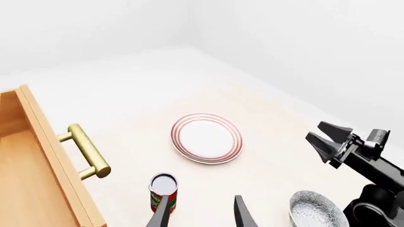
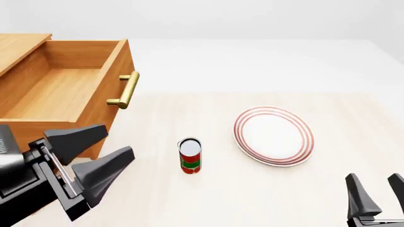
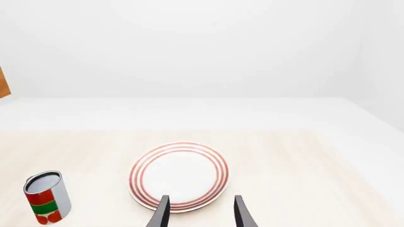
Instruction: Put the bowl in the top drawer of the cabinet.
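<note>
Cabinet (image 2: 19, 45) of light-brown wood stands far left, its top drawer (image 2: 75, 85) pulled out. Left gripper (image 2: 104, 151) and right gripper (image 2: 375, 187) hover spread apart, holding nothing. Patterned blue-grey bowl (image 1: 315, 210) sits beside the right arm, well apart from the drawer.

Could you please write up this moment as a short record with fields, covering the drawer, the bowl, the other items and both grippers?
top drawer: pulled out of the cabinet, nothing visible inside
bowl: on the table near the right arm, seen only in the left wrist view
plate: flat on the table, right of the can
can: upright, between drawer and plate
left gripper: jaws open, holding nothing
right gripper: jaws open, holding nothing
task status: bowl not yet in the drawer
</note>
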Controlling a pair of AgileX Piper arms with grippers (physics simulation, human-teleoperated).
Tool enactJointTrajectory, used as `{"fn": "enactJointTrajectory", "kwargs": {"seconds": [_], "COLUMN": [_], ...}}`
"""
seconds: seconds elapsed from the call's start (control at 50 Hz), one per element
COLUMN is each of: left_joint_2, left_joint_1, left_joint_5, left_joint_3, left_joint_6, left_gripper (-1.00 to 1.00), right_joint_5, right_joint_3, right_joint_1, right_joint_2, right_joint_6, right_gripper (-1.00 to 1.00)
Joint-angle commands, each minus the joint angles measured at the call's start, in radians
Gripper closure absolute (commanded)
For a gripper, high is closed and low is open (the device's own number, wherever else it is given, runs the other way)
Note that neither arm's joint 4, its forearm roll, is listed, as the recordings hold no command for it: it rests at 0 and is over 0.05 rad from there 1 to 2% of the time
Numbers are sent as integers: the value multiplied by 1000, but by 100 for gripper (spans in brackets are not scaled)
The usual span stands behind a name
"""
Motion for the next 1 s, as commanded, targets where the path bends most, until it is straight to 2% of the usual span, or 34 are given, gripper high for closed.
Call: {"fn": "enactJointTrajectory", "kwargs": {"seconds": [0.02,0.08,0.3,0.36,0.42,0.58,0.62,0.76,1.0], "left_joint_2": [125,149,247,274,314,376,386,449,553], "left_joint_1": [-92,-109,-176,-190,-210,-238,-244,-264,-282], "left_joint_5": [0,-12,-53,-59,-74,-98,-98,-103,-94], "left_joint_3": [-44,-47,-71,-77,-74,-63,-69,-76,-114], "left_joint_6": [-82,-63,-92,-123,-215,-344,-344,-423,-472], "left_gripper": [-100,-100,-100,-100,-100,-100,-100,-100,-100], "right_joint_5": [0,0,0,0,0,0,0,0,0], "right_joint_3": [0,0,0,0,0,0,0,0,0], "right_joint_1": [0,0,0,0,0,0,0,0,0], "right_joint_2": [0,0,0,0,0,0,0,0,0], "right_joint_6": [0,0,0,0,0,0,0,0,0], "right_gripper": [-100,-100,-100,-100,-100,-100,-100,-100,-100]}}
